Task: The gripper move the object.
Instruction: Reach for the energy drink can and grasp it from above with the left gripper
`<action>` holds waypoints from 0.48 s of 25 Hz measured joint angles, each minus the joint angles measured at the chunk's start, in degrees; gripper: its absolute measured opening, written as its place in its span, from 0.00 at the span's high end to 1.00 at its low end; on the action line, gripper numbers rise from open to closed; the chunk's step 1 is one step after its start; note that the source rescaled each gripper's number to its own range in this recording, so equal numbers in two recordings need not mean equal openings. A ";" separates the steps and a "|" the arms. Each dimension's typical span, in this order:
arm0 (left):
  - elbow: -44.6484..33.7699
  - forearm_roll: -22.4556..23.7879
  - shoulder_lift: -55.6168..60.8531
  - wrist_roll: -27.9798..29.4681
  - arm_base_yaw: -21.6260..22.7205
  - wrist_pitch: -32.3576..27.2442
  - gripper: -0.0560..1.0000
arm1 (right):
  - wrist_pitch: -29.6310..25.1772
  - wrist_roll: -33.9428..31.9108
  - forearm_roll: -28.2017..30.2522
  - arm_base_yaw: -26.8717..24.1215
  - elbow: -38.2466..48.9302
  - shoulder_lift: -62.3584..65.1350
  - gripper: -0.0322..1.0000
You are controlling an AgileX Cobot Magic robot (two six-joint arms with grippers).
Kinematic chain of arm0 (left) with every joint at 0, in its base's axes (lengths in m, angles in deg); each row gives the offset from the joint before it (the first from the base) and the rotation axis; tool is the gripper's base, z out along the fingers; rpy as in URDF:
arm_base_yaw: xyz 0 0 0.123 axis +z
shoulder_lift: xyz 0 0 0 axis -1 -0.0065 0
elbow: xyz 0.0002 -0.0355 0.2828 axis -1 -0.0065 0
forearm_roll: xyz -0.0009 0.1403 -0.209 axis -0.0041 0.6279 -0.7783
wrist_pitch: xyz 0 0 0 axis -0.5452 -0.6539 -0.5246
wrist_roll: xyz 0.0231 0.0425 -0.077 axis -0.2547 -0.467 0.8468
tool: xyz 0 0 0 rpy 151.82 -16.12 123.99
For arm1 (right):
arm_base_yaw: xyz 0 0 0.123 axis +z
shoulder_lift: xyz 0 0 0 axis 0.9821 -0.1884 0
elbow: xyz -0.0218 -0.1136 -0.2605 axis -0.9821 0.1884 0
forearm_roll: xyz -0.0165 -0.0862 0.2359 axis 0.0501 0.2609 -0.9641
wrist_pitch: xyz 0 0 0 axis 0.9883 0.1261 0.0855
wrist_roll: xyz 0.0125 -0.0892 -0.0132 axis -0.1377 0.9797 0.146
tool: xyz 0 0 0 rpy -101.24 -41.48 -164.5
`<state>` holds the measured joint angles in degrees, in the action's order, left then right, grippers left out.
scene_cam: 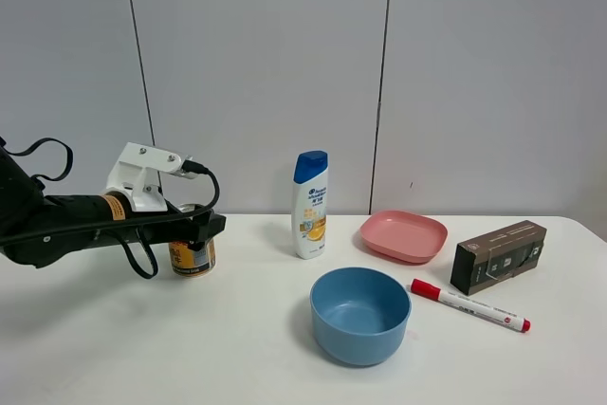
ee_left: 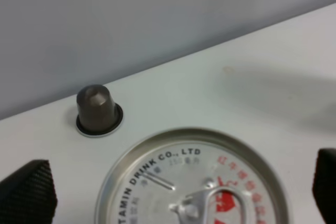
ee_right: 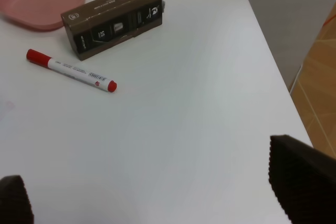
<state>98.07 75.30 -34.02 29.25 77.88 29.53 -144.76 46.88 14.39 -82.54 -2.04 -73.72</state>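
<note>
The gold-yellow can [scene_cam: 193,259] with red markings stands upright on the white table at the left. My left gripper [scene_cam: 196,230] reaches from the left and straddles its upper part. In the left wrist view the can's silver pull-tab top [ee_left: 157,174] lies between the two black fingers [ee_left: 29,192], with a gap on each side, so the left gripper [ee_left: 178,187] is open around the can. My right gripper [ee_right: 157,187] is open and empty above bare table at the right; it is out of the exterior view.
A tiny dark capsule [ee_left: 97,109] stands just behind the can. A white shampoo bottle [scene_cam: 310,204], a pink plate [scene_cam: 403,235], a blue bowl [scene_cam: 360,315], a red-capped marker [scene_cam: 469,304] and a brown box [scene_cam: 499,255] sit to the right. The table's right edge [ee_right: 273,61] is near.
</note>
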 joint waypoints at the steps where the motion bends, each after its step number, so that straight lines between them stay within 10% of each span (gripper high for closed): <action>1: 0.54 0.00 -0.49 0.00 0.00 0.00 0.00 | 0.00 0.00 0.00 0.00 0.00 0.00 0.00; 12: 4.03 -0.09 -5.35 0.00 0.13 -0.05 0.00 | 0.00 0.00 0.00 0.00 0.00 0.00 0.00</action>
<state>102.11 75.20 -39.37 29.25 78.02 29.48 -144.76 46.88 14.39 -82.54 -2.04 -73.72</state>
